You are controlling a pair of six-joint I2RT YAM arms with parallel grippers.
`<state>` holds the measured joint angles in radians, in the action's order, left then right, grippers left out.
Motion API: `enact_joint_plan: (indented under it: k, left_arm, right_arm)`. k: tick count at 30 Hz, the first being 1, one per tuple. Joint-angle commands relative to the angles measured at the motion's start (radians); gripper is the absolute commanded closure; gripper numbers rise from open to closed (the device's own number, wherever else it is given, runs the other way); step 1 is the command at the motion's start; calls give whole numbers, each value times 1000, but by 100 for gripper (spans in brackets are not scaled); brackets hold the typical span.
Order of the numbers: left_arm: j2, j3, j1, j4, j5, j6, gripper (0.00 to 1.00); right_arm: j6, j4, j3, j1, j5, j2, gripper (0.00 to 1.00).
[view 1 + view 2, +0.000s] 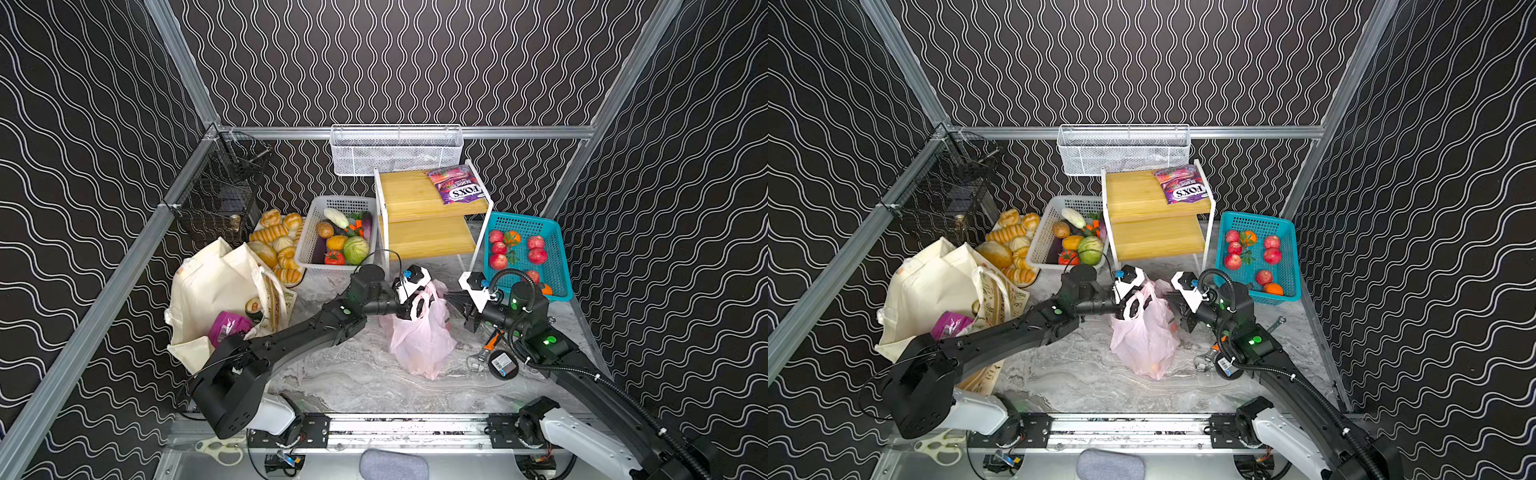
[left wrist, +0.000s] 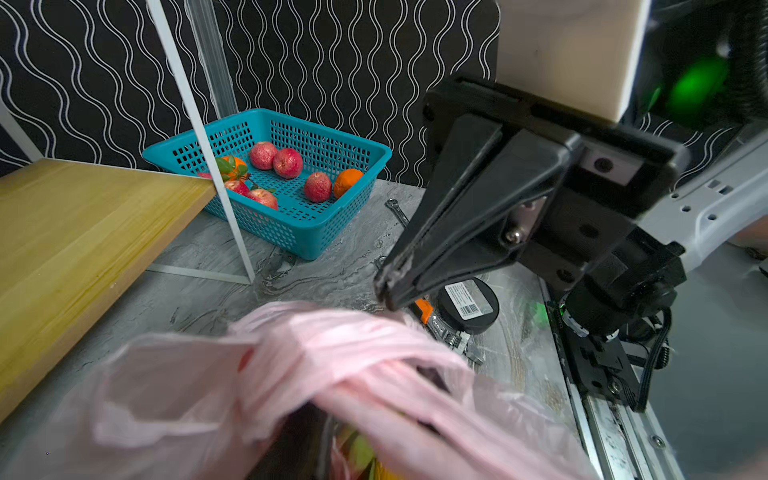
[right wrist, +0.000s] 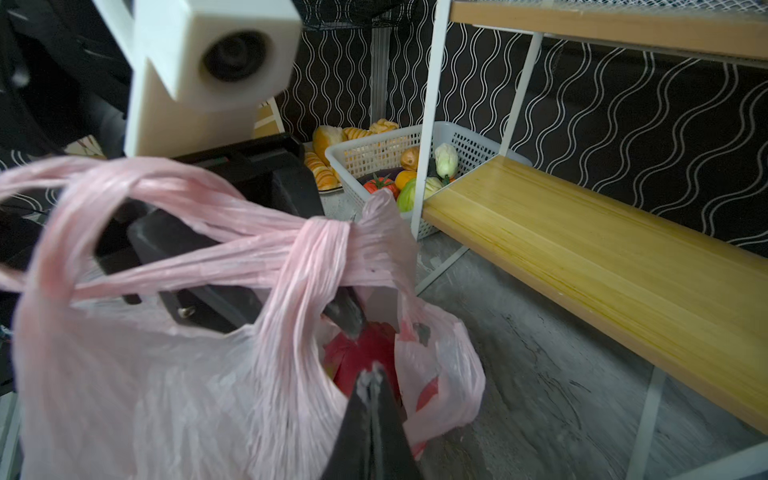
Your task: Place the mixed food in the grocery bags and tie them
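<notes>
We see a grey marbled worktop [image 1: 353, 374]. A cream tote [image 1: 208, 286] slumps along its left edge. Toward the back left corner lies a heap of bread [image 1: 274, 245], with a white basket [image 1: 306, 243] of vegetables just beside it. At the middle of the back edge stands a white rack [image 1: 428, 239] with two wooden shelves; a candy bag [image 1: 457, 185] lies on the upper one. A teal basket [image 1: 555, 270] of fruit fills the back right corner. A pink bag [image 1: 419, 340] stands mid-worktop. Near the right edge we find an orange-handled wrench [image 1: 491, 343] just beside a black disc [image 1: 503, 364], and a small spanner [image 1: 1276, 323] behind them.
</notes>
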<state>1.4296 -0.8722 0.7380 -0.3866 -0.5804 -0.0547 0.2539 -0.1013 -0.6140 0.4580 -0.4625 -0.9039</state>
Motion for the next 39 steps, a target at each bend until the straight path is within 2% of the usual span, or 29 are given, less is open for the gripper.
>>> enact_joint_plan:
  k: [1,5,11,14,16,20,21,25,26,27,29,32,39]
  left_arm:
    - [-9,-1,-3,4,1,-3,63]
    - [-18,-3,-2,30,3,-11,53]
    - [-34,-3,-4,65,13,-24,43]
    - [-47,8,-5,68,31,-28,41]
    - [-55,16,-7,62,37,-26,45]
    - [-53,19,-10,46,29,-19,73]
    - [-48,16,-11,42,20,-17,77]
    - [-27,4,-10,20,0,-4,86]
    - [-21,5,-10,7,-3,4,85]
    - [-14,3,-11,-2,-5,10,82]
    - [-8,-5,-10,5,-2,8,64]
    - [-26,-2,-11,25,35,2,48]
    - [-103,29,-22,92,97,-45,36]
  right_arm:
    - [-9,-2,-1,1,24,-4,100]
    - [-25,-27,-11,2,-24,-28,90]
    - [-46,-70,-16,1,-110,-59,73]
    - [-48,-86,-18,2,-107,-65,69]
    - [-45,-99,-16,1,-105,-67,68]
    - [-62,-123,-29,2,-113,-82,65]
    - [-87,-133,-35,-1,-95,-87,66]
    - [-84,-123,-64,-16,-139,-127,68]
    - [-84,-108,-74,-47,-175,-143,69]
    - [-82,-92,-85,-53,-216,-158,70]
    - [-73,-52,-99,-53,-283,-180,71]
    - [-86,-43,-81,-53,-296,-174,71]
    - [-86,-40,-48,-53,-269,-144,72]
